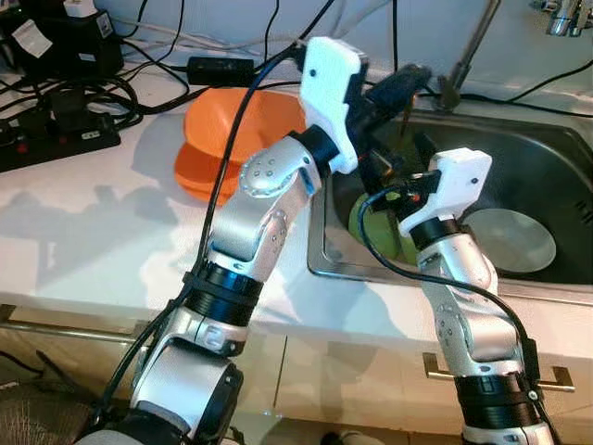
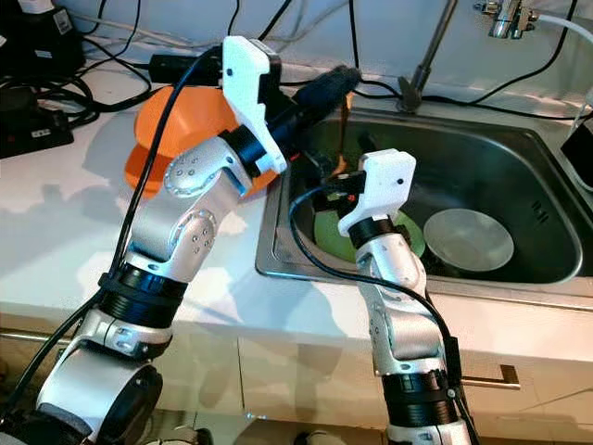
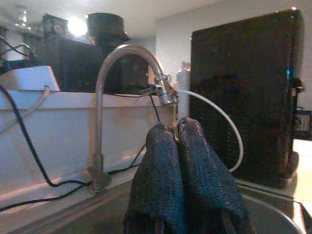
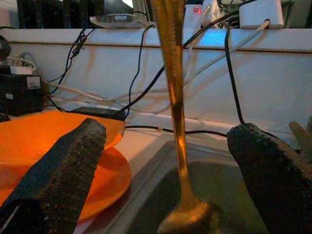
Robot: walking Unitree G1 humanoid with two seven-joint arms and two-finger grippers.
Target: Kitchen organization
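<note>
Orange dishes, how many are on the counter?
2: an orange bowl stacked on an orange plate, left of the sink. More may hide behind the arm.

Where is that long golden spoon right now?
The long golden spoon hangs upright over the steel sink, pinched at its top by the left gripper, just right of the orange bowl and between the open right gripper's fingers.

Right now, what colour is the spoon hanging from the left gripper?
Golden-brass; the spoon shows best in the right wrist view, dangling from the left gripper.
</note>
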